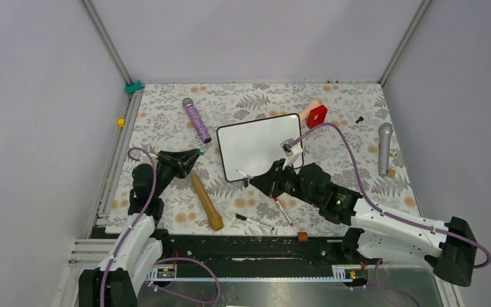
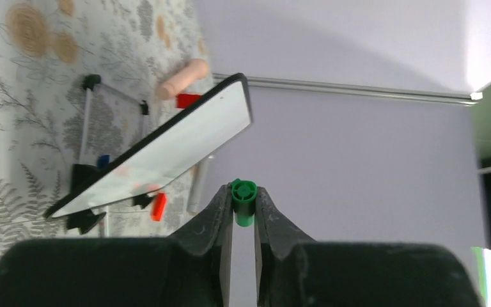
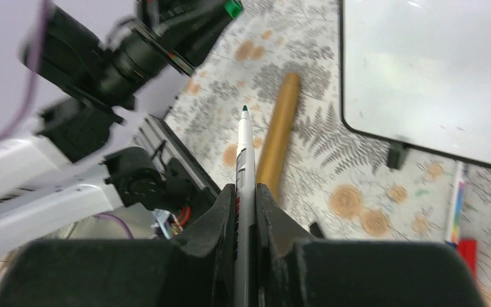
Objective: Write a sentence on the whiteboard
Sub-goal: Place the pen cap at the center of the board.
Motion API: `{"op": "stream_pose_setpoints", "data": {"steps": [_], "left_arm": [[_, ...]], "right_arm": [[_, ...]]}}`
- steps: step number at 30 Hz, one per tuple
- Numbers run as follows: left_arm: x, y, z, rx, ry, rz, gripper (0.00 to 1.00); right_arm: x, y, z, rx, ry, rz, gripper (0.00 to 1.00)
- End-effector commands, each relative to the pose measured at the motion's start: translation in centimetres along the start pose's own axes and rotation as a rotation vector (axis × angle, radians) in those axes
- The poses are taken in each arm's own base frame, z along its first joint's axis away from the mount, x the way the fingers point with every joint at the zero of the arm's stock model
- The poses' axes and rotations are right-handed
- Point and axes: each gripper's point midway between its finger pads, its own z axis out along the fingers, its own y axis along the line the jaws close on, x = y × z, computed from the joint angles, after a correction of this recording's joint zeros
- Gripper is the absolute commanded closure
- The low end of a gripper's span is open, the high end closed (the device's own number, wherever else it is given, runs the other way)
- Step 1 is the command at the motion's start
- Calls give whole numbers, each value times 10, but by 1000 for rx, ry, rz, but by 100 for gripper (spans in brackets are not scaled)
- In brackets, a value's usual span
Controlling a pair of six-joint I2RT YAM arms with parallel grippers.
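We see the whiteboard (image 1: 259, 144) lying in the middle of the table, on a cloth (image 1: 166, 115) with flowers and leaves. The board is turned a little, so its corners point to the sides. Its face looks white.

The right gripper (image 1: 254, 181) is at the near edge of the board, close to the near left corner. Its fingers are squeezed tight on a pen (image 3: 245, 153). The pen is white with a small green tip. It sticks out past the fingers and points to the left arm. The tip does not touch anything.

The left gripper (image 2: 243, 192) is up in the air, to the left of the board and apart from it. Its fingers are pinched on a green cap (image 2: 243, 201).

A gold stick (image 1: 206, 201) lies on the cloth between the two arms, near the front. A purple microphone (image 1: 196, 119) lies just beside the far left corner of the board. A grey microphone (image 1: 384, 147) lies far to the right. A red block (image 1: 317, 116) sits near the far right corner.
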Motion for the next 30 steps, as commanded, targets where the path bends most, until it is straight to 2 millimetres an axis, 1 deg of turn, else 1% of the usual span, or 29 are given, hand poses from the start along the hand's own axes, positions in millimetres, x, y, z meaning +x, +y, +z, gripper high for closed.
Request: {"op": "stream_pose_setpoints", "data": {"steps": [1, 3, 5, 7, 10, 13, 15, 16, 18, 20, 23, 27, 30], "left_arm": [[-5, 18, 3, -238, 28, 306, 100], [-17, 40, -2, -365, -2, 410, 100], [-31, 58, -6, -479, -40, 479, 100], [-45, 71, -6, -569, -81, 537, 100], [-61, 86, -1, -684, -117, 594, 100], [-85, 92, 6, -775, -196, 645, 100], [-104, 94, 5, -856, -269, 671, 100], [-114, 91, 6, -886, -303, 690, 100], [-131, 93, 5, -971, -357, 726, 100], [-143, 98, 1, -1071, -378, 748, 100], [-149, 111, 6, -1143, -358, 752, 100], [-144, 136, 22, -1156, -280, 724, 100], [-147, 148, 23, -1208, -260, 714, 100]], "right_arm": [[1, -20, -10, 123, 58, -92, 100], [3, -30, -14, 187, 107, -130, 100], [2, -34, -16, 221, 132, -167, 100], [-1, -35, -17, 237, 142, -187, 100], [-6, -32, -16, 238, 143, -202, 100], [-10, -28, -15, 234, 144, -212, 100], [-13, -29, -15, 251, 153, -222, 100], [-14, -33, -17, 280, 157, -227, 100], [-18, -41, -21, 346, 162, -240, 100], [-21, -49, -25, 403, 172, -255, 100], [-23, -55, -29, 449, 185, -271, 100], [-27, -59, -34, 502, 196, -272, 100], [-28, -60, -36, 526, 222, -276, 100]]}}
